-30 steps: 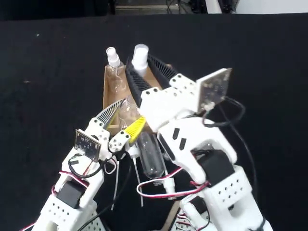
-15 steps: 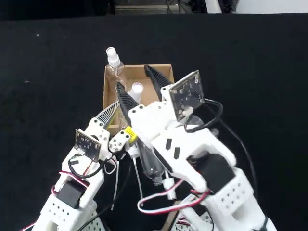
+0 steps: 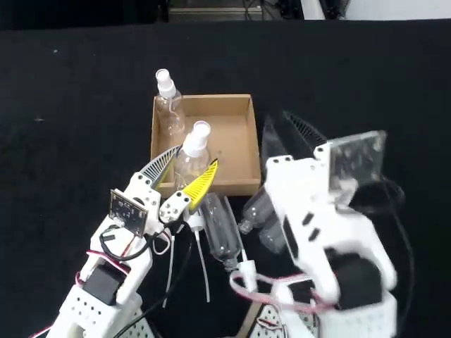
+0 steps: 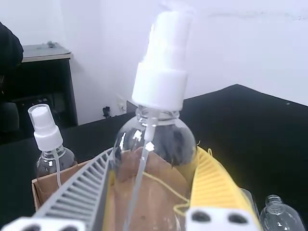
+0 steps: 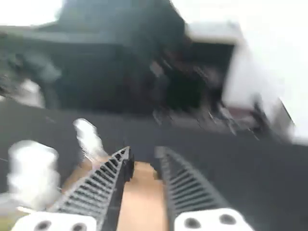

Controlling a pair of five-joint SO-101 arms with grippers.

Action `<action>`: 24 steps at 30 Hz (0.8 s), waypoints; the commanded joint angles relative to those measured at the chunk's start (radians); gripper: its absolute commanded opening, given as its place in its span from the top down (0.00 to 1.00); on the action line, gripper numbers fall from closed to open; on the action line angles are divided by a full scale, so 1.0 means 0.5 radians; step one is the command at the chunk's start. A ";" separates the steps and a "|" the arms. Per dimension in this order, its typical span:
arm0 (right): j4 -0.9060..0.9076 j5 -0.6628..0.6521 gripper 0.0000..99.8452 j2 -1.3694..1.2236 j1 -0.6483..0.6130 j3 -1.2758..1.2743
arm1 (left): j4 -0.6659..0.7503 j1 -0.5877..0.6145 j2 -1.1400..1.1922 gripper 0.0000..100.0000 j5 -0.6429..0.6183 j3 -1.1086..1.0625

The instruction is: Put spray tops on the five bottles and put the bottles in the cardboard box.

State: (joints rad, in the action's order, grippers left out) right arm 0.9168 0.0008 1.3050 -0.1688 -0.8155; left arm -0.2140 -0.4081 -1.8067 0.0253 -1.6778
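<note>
Cardboard box [image 3: 204, 96] wall may snag and tip the spray-topped bottle [image 3: 187, 162] clamped in the left pincer [image 3: 196, 156]; right pincer [image 5: 143, 151] shut.

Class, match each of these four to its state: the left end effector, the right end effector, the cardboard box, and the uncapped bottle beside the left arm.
Things:
1 left end effector
2 right end effector
3 cardboard box
4 uncapped bottle

States:
a lying on the table
b shut, empty
c shut on a capped bottle
d holds a standing capped bottle

Pairs: 1-c, 2-b, 3-d, 4-a
</note>
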 commanded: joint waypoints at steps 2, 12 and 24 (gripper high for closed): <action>-0.288 0.098 0.95 0.066 0.138 -0.575 | 0.064 0.072 -0.015 0.97 -0.006 -0.029; -0.881 0.273 0.95 0.063 0.135 -1.183 | -0.390 1.306 -0.012 0.97 -0.009 0.465; -0.884 0.273 0.95 0.063 0.135 -1.235 | 0.675 2.321 0.043 0.97 0.215 -0.026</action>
State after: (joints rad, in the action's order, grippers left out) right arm 0.5071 0.1312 1.3203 -0.1120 -1.4369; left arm 0.0253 0.7304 -1.8052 0.0299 -1.6686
